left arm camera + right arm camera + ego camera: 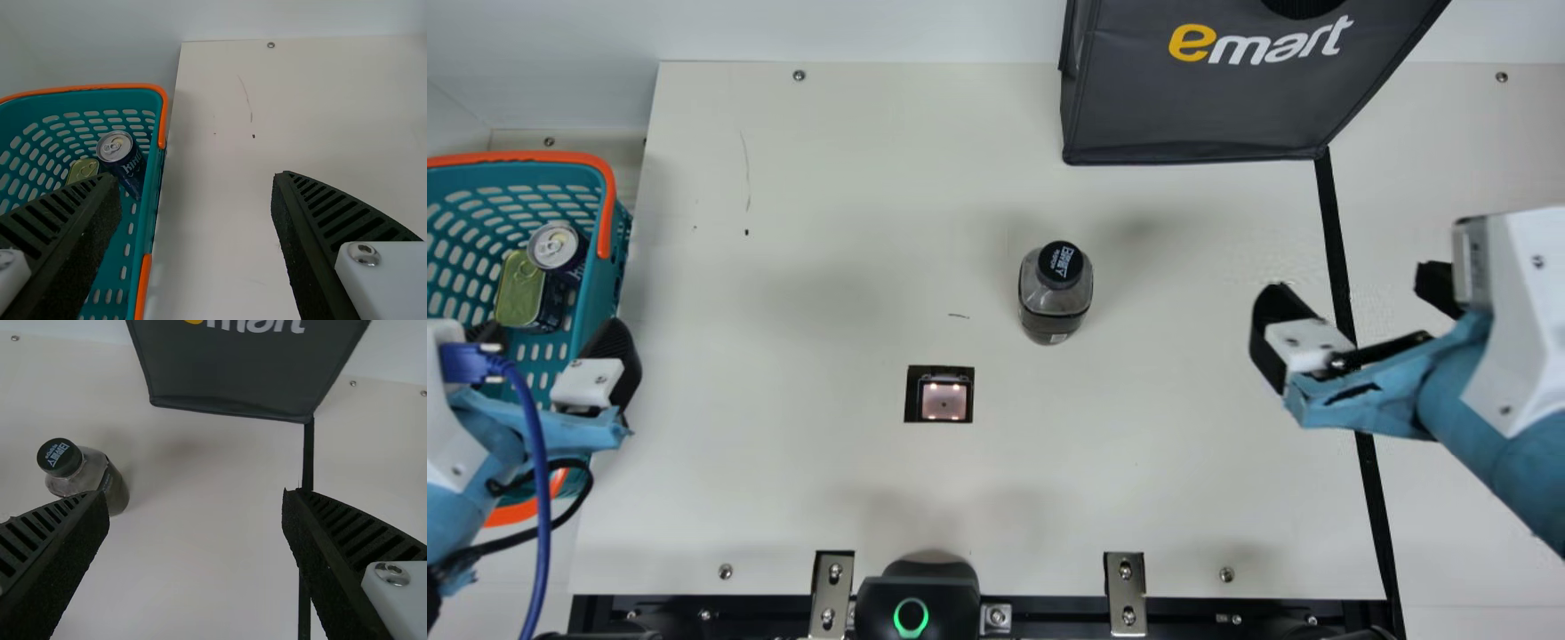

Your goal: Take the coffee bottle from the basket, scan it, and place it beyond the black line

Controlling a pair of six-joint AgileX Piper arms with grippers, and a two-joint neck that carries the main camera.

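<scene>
Coffee bottle (1056, 293) stood upright, nearer the right gripper (1356, 289)

The coffee bottle was out of the basket (609, 276) and stood on the table (827, 240) just right of the main view's centre, up and to the right of the scanner window (943, 400) and well short of the black line (1332, 222). Its long axis ran straight up from the tabletop, dark cap uppermost.

From the right gripper's fingers, at the right of the frame, the bottle lay across to the left, with bare table between. In the right wrist view it fell outside the gap, beyond one finger, so the two were not lined up around it. Those fingers were spread wide and held nothing.

The left gripper (551, 329), over the basket's side at the left of the frame, also had its fingers wide apart and empty. It was the farther of the two.

Whether the scan had been made, the pictures could not say. Either way, the right arm seemed the likelier one to take the bottle: it would need to swing leftward, bring its fingers to either side of the upright body, and close without tipping it.
</scene>
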